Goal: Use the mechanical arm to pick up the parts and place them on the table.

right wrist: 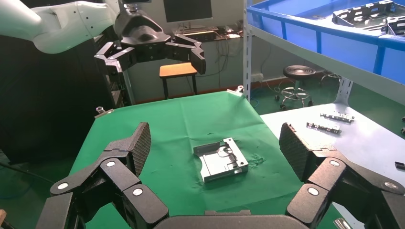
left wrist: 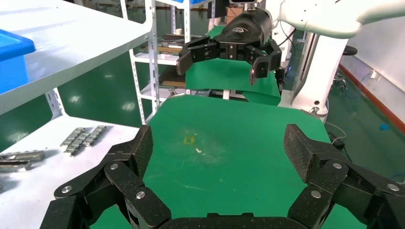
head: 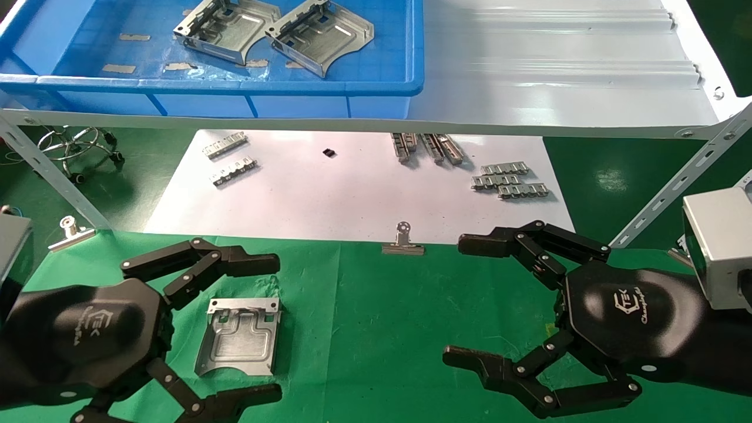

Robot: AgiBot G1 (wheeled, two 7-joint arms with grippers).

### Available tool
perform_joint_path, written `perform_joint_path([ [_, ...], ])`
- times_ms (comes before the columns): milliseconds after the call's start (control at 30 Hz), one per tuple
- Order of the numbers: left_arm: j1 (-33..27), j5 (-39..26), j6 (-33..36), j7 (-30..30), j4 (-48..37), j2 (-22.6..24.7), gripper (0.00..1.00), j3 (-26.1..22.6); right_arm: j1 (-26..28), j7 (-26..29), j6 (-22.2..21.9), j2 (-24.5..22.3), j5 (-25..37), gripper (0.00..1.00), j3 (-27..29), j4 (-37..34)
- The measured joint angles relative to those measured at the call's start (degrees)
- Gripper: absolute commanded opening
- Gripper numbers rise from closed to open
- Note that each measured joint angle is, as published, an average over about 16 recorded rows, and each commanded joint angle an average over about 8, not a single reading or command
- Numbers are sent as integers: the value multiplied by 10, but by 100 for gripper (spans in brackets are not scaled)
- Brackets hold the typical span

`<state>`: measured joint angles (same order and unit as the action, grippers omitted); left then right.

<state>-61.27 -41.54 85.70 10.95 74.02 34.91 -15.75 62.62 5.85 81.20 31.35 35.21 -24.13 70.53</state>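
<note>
One bracket down on the green table, two more waiting in the blue bin; both grippers empty with fingers spread wide.

The placed part (head: 238, 336) lies flat well below the left gripper's (head: 232, 332) two spread fingers (head: 241, 263), untouched; the right gripper (head: 470, 302) hovers well apart over bare table (head: 376, 329). The two remaining parts (head: 226, 29) overlap in the blue bin (head: 382, 88) beyond the fingertips, so a grab there could snag both or slip on the glossy metal, but the raised left fingers are clear of the placed bracket. Each shell bears a white logo, its lettering too small to read surely.
</note>
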Motion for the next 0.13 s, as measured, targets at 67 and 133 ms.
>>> perform_joint_path([
  [67,0,0,0,0,-1,0,100,0,0,0,0,0,0,100,0,0],
  [133,-1,-1,0,-1,-1,0,100,-1,0,0,0,0,0,100,0,0],
])
